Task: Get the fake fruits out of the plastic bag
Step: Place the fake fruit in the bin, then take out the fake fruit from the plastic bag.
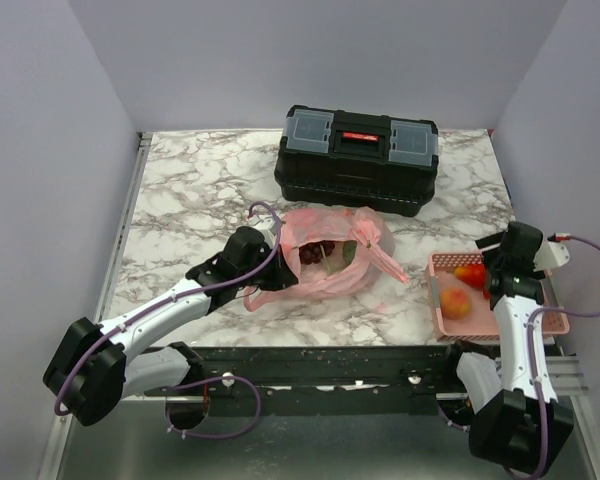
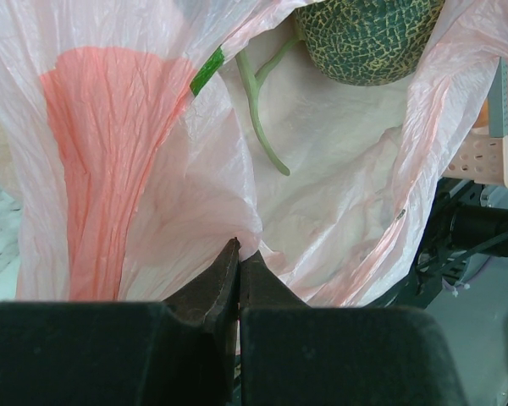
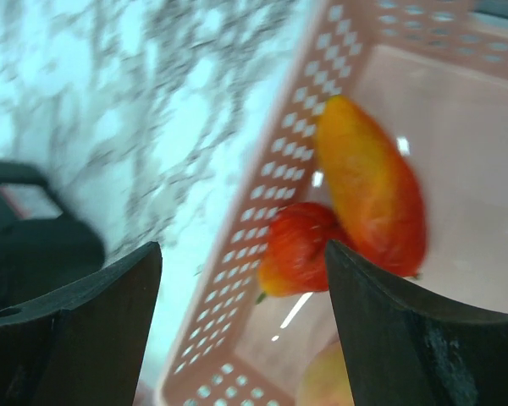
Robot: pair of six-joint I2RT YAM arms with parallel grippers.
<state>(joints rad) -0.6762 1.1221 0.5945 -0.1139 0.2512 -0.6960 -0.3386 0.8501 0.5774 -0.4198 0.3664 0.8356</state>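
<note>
Left wrist view showed the left claw (image 2: pixel 239 254) pinched on a fold of the plastic bag (image 2: pixel 102 152) on the tabletop (image 1: pixel 200 190), a greenish fruit (image 2: pixel 368 38) inside; the right claw (image 3: pixel 243 254) gaped wide above the basket (image 3: pixel 271 211).

A black toolbox (image 1: pixel 357 160) stands at the middle of the table's far edge, lid shut, with a red strip on top between two clear-lidded trays; the table (image 1: pixel 190 190) is white marble veined with grey; a pink slotted basket (image 1: pixel 434 290) sits at the near right corner, well apart from the toolbox.
</note>
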